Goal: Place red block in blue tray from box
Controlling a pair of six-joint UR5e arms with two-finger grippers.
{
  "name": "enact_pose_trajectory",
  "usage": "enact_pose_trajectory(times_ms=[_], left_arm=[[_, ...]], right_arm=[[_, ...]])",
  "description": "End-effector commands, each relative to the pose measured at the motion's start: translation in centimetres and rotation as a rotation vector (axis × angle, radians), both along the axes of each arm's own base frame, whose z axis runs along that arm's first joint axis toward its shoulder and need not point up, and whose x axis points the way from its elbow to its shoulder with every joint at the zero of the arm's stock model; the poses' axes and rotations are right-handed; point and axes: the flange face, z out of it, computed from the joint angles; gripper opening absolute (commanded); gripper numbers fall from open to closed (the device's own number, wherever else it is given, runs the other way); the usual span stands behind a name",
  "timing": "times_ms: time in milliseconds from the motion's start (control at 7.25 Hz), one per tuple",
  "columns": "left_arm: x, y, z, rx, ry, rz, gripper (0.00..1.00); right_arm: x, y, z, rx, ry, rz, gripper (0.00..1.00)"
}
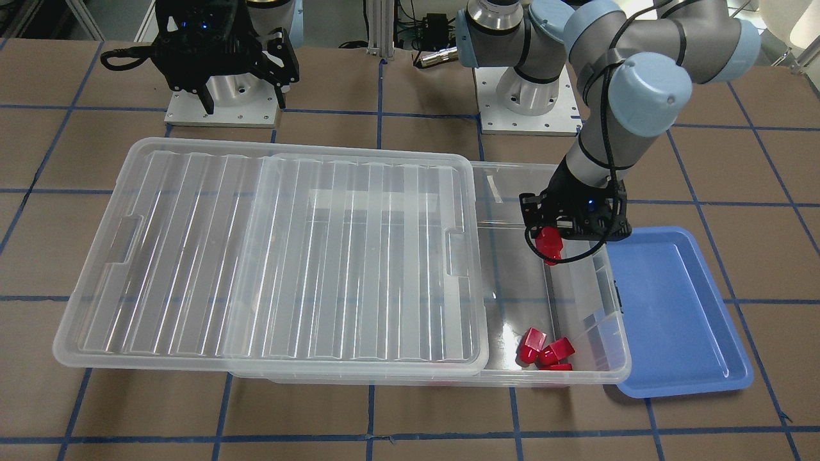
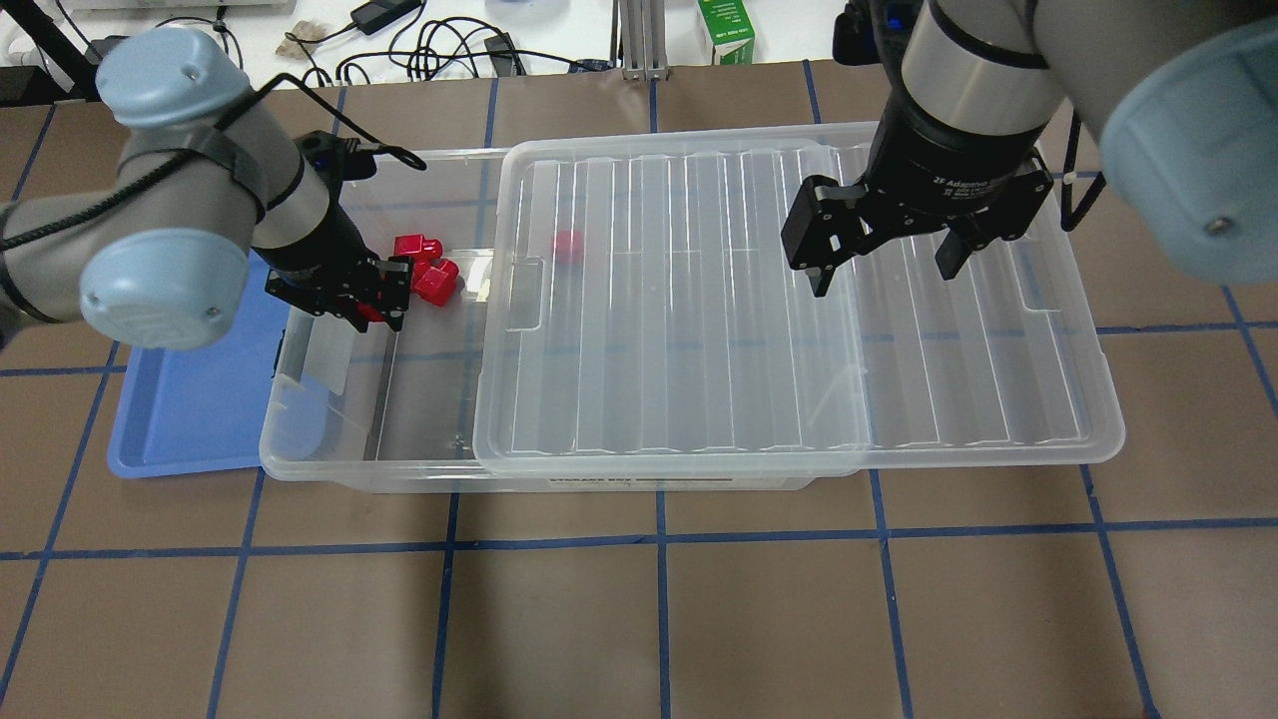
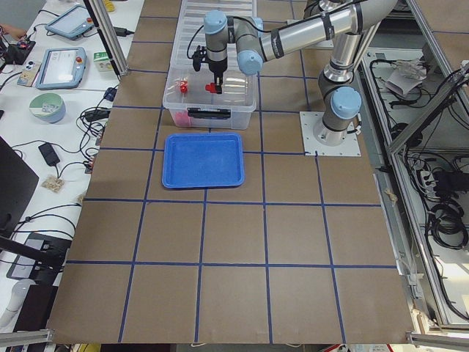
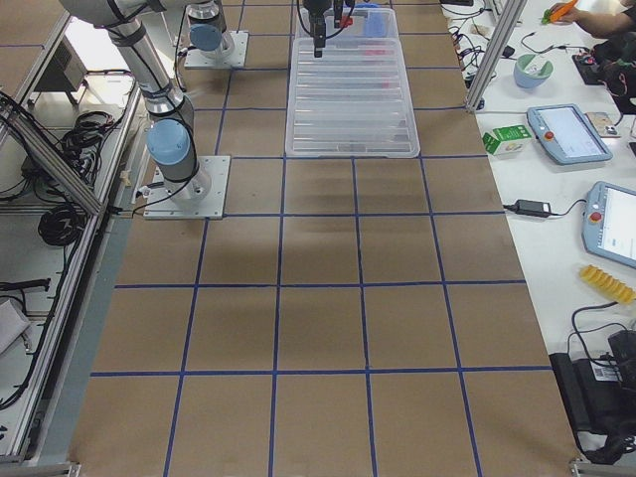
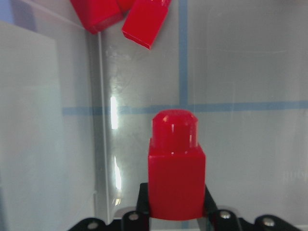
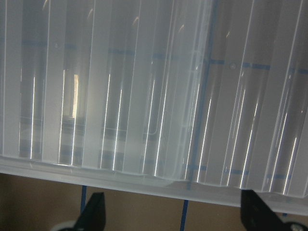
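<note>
Clearance matters: the left hand (image 1: pixel 549 248), clamped on a small glossy red plastic block (image 5: pixel 176 173), should rise over the large clear plastic box (image 1: pixel 620 333) wall before crossing to the shallow blue plastic tray (image 1: pixel 679 307) by the box. The right hand (image 2: pixel 886 275) hangs with fingers apart.

The left gripper (image 5: pixel 175 201) clamps the red block (image 5: pixel 176 173) at the bottom edge, over the box (image 5: pixel 250 159) and its clear floor. Two other red blocks (image 5: pixel 144 23) lie at the top.

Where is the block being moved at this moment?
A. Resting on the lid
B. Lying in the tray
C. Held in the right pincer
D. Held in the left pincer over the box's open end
D: the left pincer grips the block above the box's uncovered end, not yet over the tray.
</note>
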Motion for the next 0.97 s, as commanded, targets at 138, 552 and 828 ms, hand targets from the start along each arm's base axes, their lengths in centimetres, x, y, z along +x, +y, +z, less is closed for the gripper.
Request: enact_pose_trajectory(times_ms=[138,552,828], left_arm=[[8.8,-1.8,6.4,0.028,-0.002,0.051,0.0],[22.1,-4.1,-3.1,0.068,0.05,0.006,0.0],[23.9,-6.5,-11.5,0.031,0.027,0.011,0.0]], right_arm=[[-0.6,-1.5,1.7,-0.119,-0.001,-0.017,1.0],[-3.7,-4.3,1.9,-0.103,-0.008,-0.095,1.0],[-3.7,-4.3,1.5,-0.096,-0.01,-0.095,1.0]])
